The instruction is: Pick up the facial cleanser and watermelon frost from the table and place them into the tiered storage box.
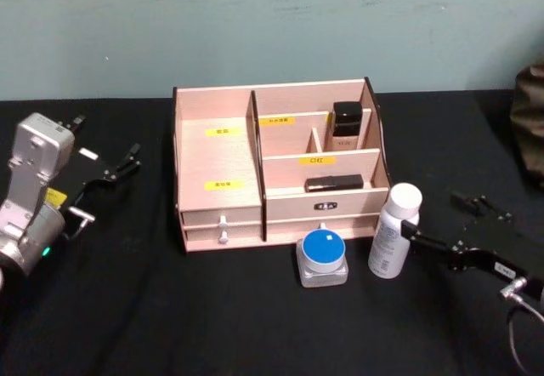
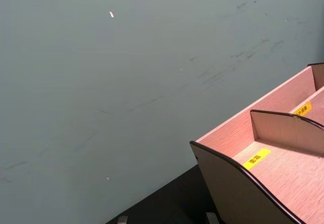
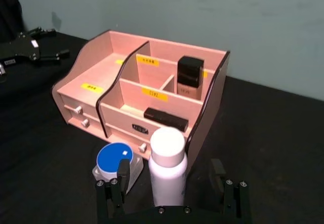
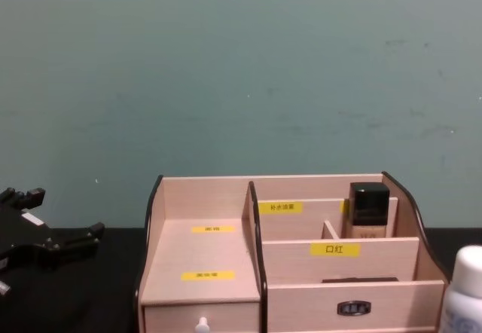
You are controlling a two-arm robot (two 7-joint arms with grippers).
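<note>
The facial cleanser (image 1: pixel 393 231), a tall white bottle with a rounded cap, stands on the black table at the tiered storage box's (image 1: pixel 217 159) front right corner. The watermelon frost (image 1: pixel 322 257), a squat clear jar with a blue lid, sits just left of it, before the drawers. My right gripper (image 1: pixel 431 213) is open just right of the bottle, its near fingertip by the bottle's side. In the right wrist view the cleanser (image 3: pixel 167 165) stands in line between the two fingers (image 3: pixel 121 181), with the jar (image 3: pixel 114 159) beside it. My left gripper (image 1: pixel 133 160) rests open, left of the box.
A beige bottle with a black cap (image 1: pixel 346 127) stands in the box's back right compartment. A flat black item (image 1: pixel 334 184) lies in the compartment in front of it. The box's wide left shelves (image 4: pixel 199 261) hold nothing. A dark object (image 1: pixel 531 121) is at the right edge.
</note>
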